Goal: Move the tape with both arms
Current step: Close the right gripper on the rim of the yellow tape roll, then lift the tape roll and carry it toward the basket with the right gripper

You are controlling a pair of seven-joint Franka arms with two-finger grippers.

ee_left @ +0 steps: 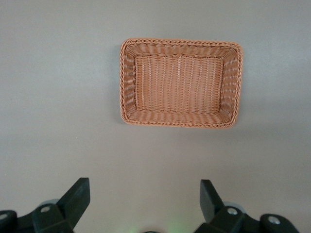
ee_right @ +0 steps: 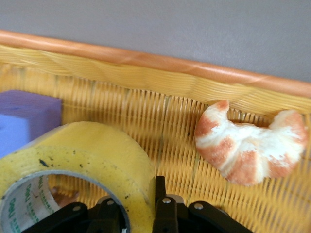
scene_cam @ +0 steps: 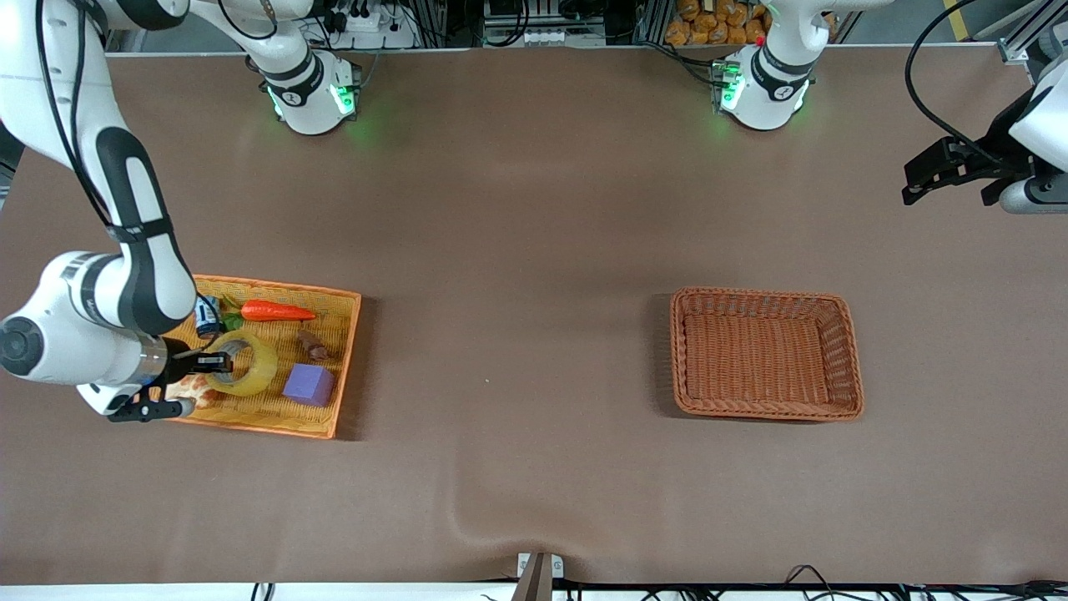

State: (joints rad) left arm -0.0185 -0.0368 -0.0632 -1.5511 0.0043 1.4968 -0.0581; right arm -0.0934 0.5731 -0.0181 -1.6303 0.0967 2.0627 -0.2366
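The right gripper [scene_cam: 219, 361] is just above the orange tray [scene_cam: 338, 367] at the right arm's end of the worktop [scene_cam: 517, 250], and its fingers are pinched together on the wall of the tape [scene_cam: 247, 364]: one finger inside the ring, one outside, as the right wrist view shows. The tape [ee_right: 73, 160] is lifted off the tray's floor, tilted, its hole facing partly up and toward the gripper. From the tape, a purple block [scene_cam: 309, 385] lies just beside it at about four o'clock in the front view, a croissant [scene_cam: 193, 390] at about eight o'clock under the gripper, and a carrot [scene_cam: 277, 311] at about one o'clock.

The left gripper [scene_cam: 947, 175] waits in the air over the left arm's end of the worktop, fingers spread wide and holding nothing. The brown basket [scene_cam: 766, 353] sits well apart from the tray, at three o'clock from it, much closer to the left arm. So the relation that matters is this: the tape is at the right arm's end, the basket at the left arm's (a handover somewhere between them looks likely).

The tape's grey-white core [ee_right: 29, 204] carries green print, too small to read. No other writing can be made out.
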